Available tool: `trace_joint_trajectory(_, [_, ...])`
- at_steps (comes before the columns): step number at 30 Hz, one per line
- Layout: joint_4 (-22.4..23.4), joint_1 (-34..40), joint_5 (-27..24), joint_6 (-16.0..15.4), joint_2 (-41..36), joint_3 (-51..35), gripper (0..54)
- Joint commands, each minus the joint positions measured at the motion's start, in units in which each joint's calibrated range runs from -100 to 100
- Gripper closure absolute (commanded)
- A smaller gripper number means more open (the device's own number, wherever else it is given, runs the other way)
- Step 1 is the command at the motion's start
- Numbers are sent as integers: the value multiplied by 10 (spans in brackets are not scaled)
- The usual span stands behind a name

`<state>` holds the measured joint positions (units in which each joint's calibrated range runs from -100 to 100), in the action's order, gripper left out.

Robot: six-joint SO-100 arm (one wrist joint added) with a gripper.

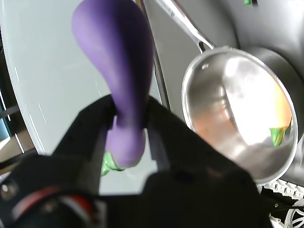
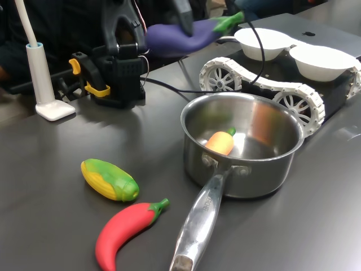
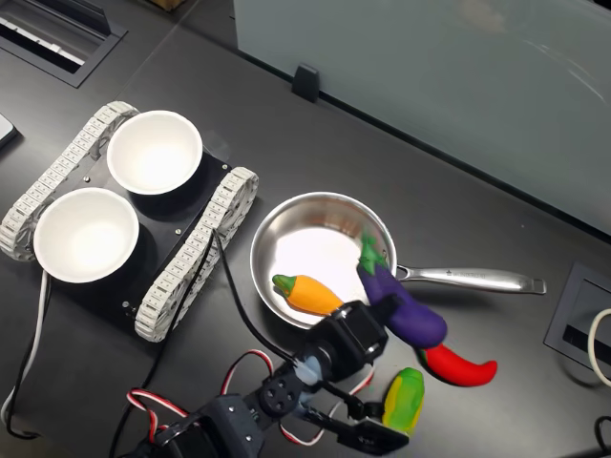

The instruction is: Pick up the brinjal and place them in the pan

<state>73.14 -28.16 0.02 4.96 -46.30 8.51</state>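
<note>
The first exterior view looks low across the table, close to the pan (image 2: 240, 148). The second exterior view looks straight down from high above. The wrist view looks along the gripper (image 1: 129, 124). All three share the pan.

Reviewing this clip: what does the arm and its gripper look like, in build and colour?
The gripper is matte black plastic with broad, flat jaws. In the second exterior view the arm is a chain of black blocky segments with looped red, white and black wires alongside. In the first exterior view its base is black with yellow clamps.
</note>
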Motion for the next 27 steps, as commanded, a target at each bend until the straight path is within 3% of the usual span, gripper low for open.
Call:
trace_joint_trajectory(1, [-37, 48, 0, -4, -24, -15, 536])
trace_joint_trajectory(11, [-53, 138, -9, 0, -1, 21, 536])
trace_joint_trajectory(16, [-67, 190, -12, 18, 6, 51, 536])
trace_joint_trajectory(27, [-127, 266, -19, 36, 3, 150, 536])
